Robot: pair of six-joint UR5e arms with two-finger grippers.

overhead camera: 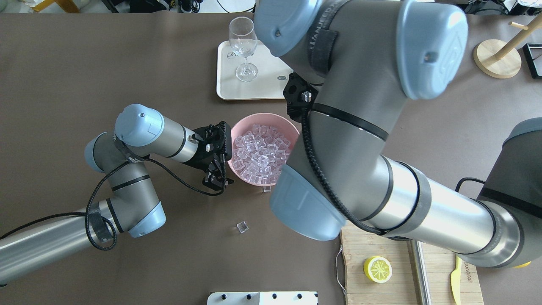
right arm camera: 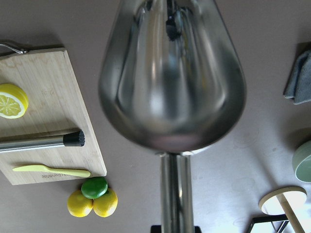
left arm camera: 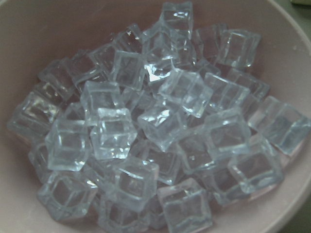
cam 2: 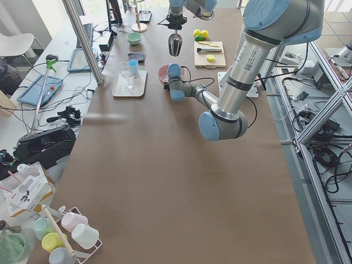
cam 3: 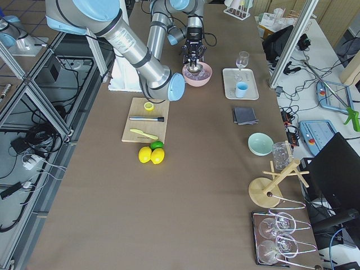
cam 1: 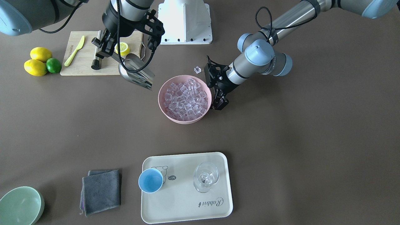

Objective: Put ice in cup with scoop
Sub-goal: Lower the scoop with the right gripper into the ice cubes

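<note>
The ice (cam 1: 186,98) lies in the bowl (cam 1: 161,104), and one loose cube (cam 1: 197,69) rests on the worktop (cam 1: 281,140) near the bowl's robot-facing side. On the bowl's far side sits the tray (cam 1: 187,203), carrying the cup (cam 1: 150,180) and, to the cup's left by the robot's reckoning, the glass (cam 1: 205,177). The scoop (cam 1: 137,73) hangs above the worktop off the bowl's right, between the bowl and the cutting board (cam 1: 82,67).

Right arm hangs high near the robot-side edge of the counter, with the right gripper (cam 1: 106,50) pointing down and clamped on the scoop (cam 1: 137,73) handle. Left arm stretches low toward the counter's middle, wrist bent, left gripper (cam 1: 219,103) angled down. Honestly can't tell how its jaws stand.
</note>
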